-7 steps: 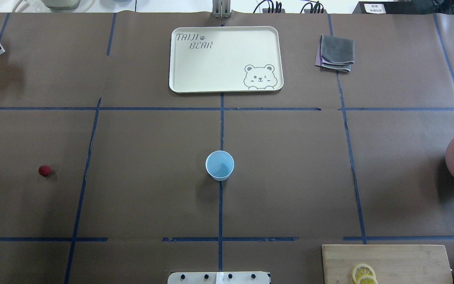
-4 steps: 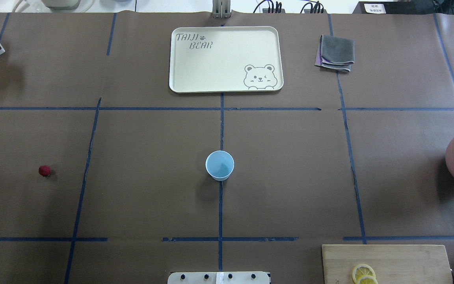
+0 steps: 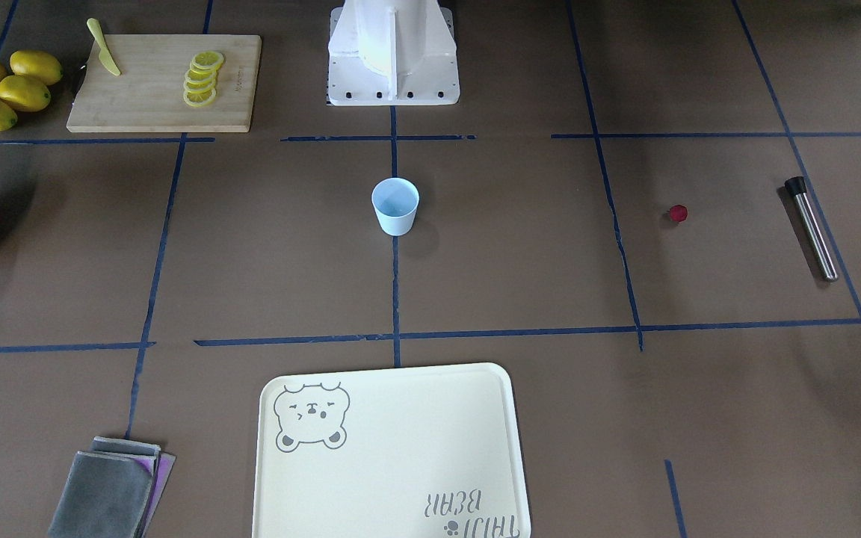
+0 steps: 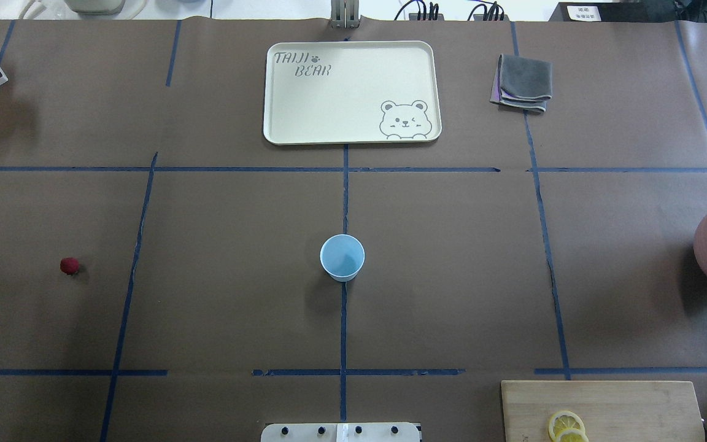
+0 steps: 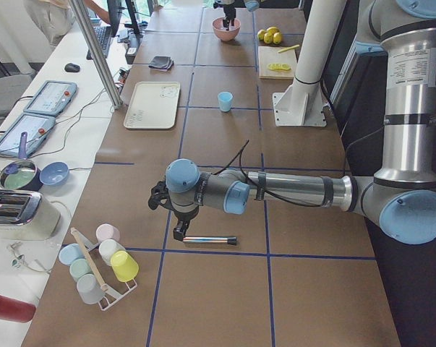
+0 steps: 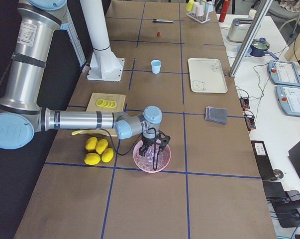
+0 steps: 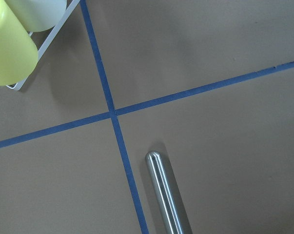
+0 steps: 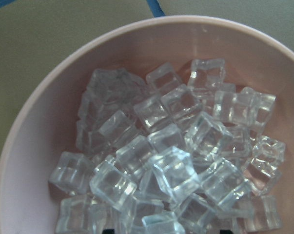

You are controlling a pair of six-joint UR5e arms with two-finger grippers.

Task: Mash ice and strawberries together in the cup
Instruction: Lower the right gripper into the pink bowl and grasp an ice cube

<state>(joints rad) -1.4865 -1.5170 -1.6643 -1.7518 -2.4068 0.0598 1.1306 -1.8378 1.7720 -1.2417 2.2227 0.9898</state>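
The pale-blue cup [image 4: 342, 257] stands upright at the table's middle, and I see nothing inside it. A small dark-red strawberry [image 4: 69, 265] lies alone far to the left. Clear ice [image 8: 171, 161] fills the pink bowl [image 4: 706, 245] at the right edge. My right gripper [image 6: 152, 149] reaches down into that bowl, its fingers spread just above the cubes. My left gripper [image 5: 178, 230] hovers over a steel muddler [image 3: 813, 228] at the far left. Its fingers are out of the left wrist view, but it is wide open.
A cream tray [image 4: 280, 92] sits beyond the cup, with a folded grey cloth [image 4: 522, 83] to its right. Near the robot's base on its right are a cutting board [image 3: 139, 97] with lemon slices, a knife and whole lemons [image 3: 4, 88]. A cup rack [image 5: 102, 264] stands at the left end.
The dark tip of my right gripper has sunk a little lower into the pink bowl. Cup and strawberry have not moved.
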